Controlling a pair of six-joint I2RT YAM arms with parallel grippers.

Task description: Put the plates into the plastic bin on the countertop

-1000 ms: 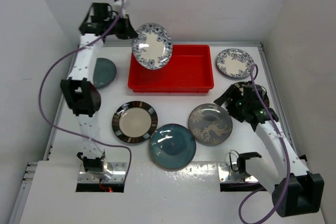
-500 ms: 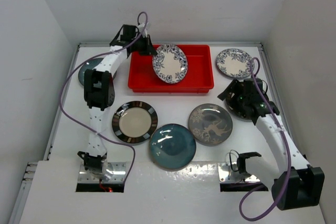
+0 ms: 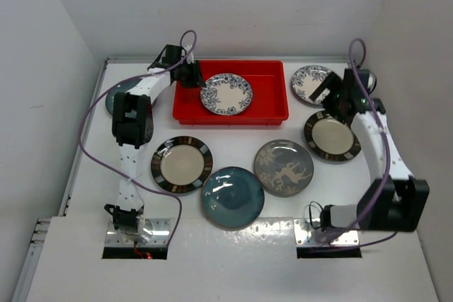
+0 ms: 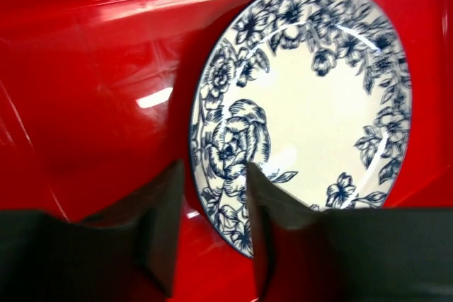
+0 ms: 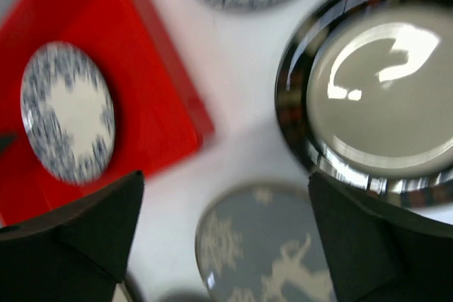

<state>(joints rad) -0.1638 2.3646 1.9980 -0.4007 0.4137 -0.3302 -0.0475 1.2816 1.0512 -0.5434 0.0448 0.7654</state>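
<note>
A blue-and-white floral plate (image 3: 226,93) lies in the red bin (image 3: 269,79). My left gripper (image 3: 197,80) is at the plate's left rim. In the left wrist view the jaws (image 4: 212,171) stand a little apart astride the rim of the plate (image 4: 311,97); red shows between the left finger and the rim. My right gripper (image 3: 331,97) is wide open and empty, raised above the table between the second floral plate (image 3: 309,83) and a cream striped plate (image 3: 332,136). Its wrist view (image 5: 225,178) shows that striped plate (image 5: 382,90) and the grey deer plate (image 5: 276,259).
On the countertop (image 3: 233,143) lie another cream striped plate (image 3: 181,165), a teal plate (image 3: 232,197) and the deer plate (image 3: 284,167). A second teal plate (image 3: 113,97) sits at the left, partly hidden behind the left arm. White walls close in three sides.
The left arm carried the floral plate down into the bin, where it now lies flat. The right arm swung back from the right striped plate, uncovering it.
</note>
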